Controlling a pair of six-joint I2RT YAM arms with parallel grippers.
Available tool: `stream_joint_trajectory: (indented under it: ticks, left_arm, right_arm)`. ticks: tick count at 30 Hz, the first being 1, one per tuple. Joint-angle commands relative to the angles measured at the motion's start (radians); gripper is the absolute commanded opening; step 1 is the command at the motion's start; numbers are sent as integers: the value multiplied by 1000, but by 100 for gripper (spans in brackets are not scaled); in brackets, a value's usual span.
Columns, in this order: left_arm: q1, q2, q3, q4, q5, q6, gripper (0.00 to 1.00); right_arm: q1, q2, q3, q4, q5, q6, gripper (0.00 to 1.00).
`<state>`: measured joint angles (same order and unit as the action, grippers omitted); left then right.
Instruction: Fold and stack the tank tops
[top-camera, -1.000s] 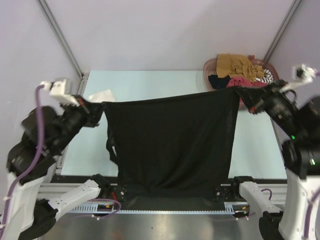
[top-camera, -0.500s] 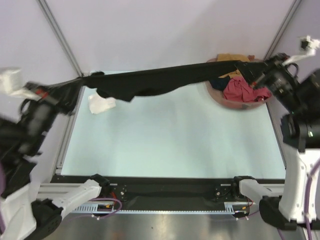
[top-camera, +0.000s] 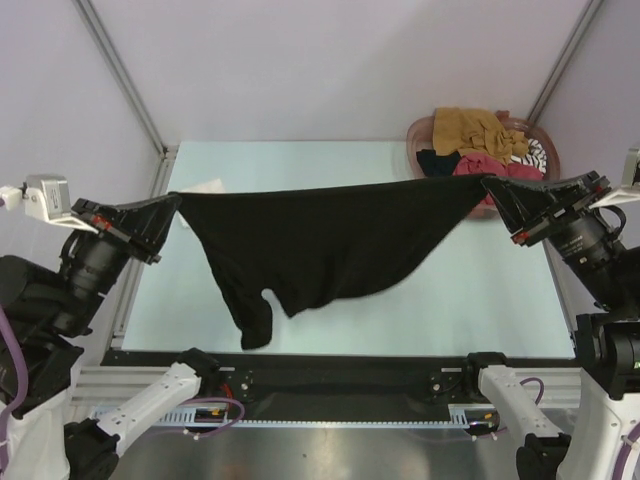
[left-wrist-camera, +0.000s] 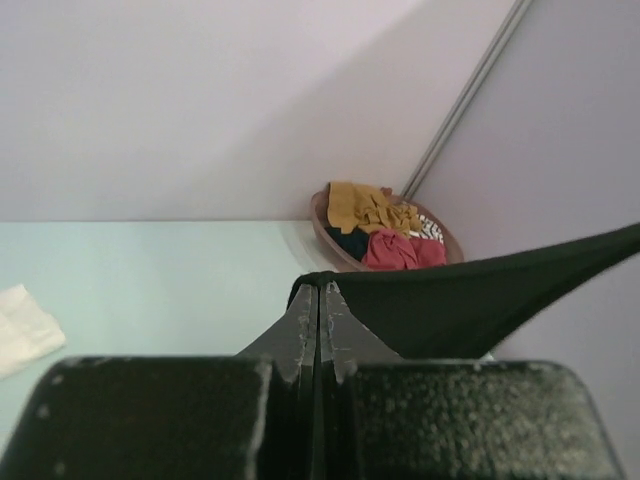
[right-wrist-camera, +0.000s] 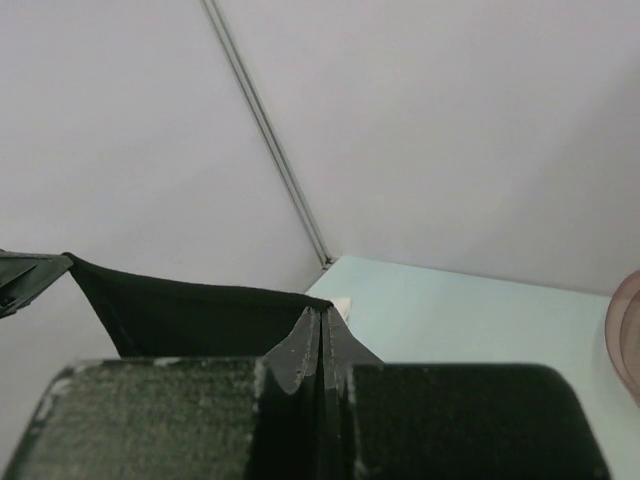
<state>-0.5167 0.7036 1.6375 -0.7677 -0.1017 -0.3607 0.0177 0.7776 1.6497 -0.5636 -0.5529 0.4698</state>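
Pale green table. Black tank top is stretched in the air across it, body sagging, one end dangling low at front left. Round basket at far right holds mustard tank top, red tank top and striped tank top. White tank top lies crumpled at far left. Left claw is clamped tight on the black top's left corner, right claw on its right corner.

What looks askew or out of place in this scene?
The large black cloth tank top, stretched in the air between the left gripper and the right gripper, hangs unevenly: its left part droops far lower, in a bunched tail, toward the pale green table.
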Motion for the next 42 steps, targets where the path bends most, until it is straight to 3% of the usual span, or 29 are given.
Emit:
stream_joint_trajectory:
  ticks: [1, 6, 8, 11, 12, 14, 16, 19, 20, 23, 25, 28, 32, 35, 37, 42]
  left_arm:
    - [9, 91, 74, 2, -59, -18, 0]
    - [44, 195, -114, 83, -38, -27, 0]
    - [108, 215, -223, 192, 96, -55, 0]
    - [224, 270, -527, 368, 258, -145, 0]
    - [242, 319, -551, 387, 288, -158, 0]
    - [245, 347, -518, 364, 269, -138, 0]
    - [244, 326, -458, 347, 192, -109, 0]
    - [245, 318, -212, 262, 155, -67, 0]
    - [245, 327, -44, 196, 157, -57, 0]
    - [244, 301, 144, 180, 194, -29, 0]
    - [245, 241, 142, 191, 172, -33, 0]
    - [244, 217, 17, 171, 174, -58, 0]
    - [245, 137, -363, 240, 218, -159, 0]
    - [244, -36, -485, 309, 209, -201, 0]
    - [244, -85, -441, 279, 194, -195, 0]
    - [244, 23, -191, 142, 259, -165, 0]
  right_arm:
    - [-4, 72, 68, -61, 34, -28, 0]
    - [-4, 156, -121, -39, 50, 15, 0]
    - [-4, 204, -226, 6, 60, 30, 0]
    - [-2, 276, -445, 129, 93, 85, 0]
    - [4, 290, -491, 166, 84, 102, 0]
    - [17, 314, -519, 235, 90, 110, 0]
    - [37, 341, -422, 232, 103, 90, 0]
    - [30, 368, -256, 208, 62, 73, 0]
    - [28, 356, -175, 226, 47, 70, 0]
    - [36, 194, -180, 378, 117, 78, 0]
    - [33, 128, -169, 317, 211, 67, 0]
    - [33, 141, -213, 232, 168, 62, 0]
    - [31, 38, -462, 289, 102, 112, 0]
    - [30, -75, -531, 254, 142, 87, 0]
    - [30, -103, -472, 199, 163, 58, 0]
    - [31, -78, -328, 139, 154, 58, 0]
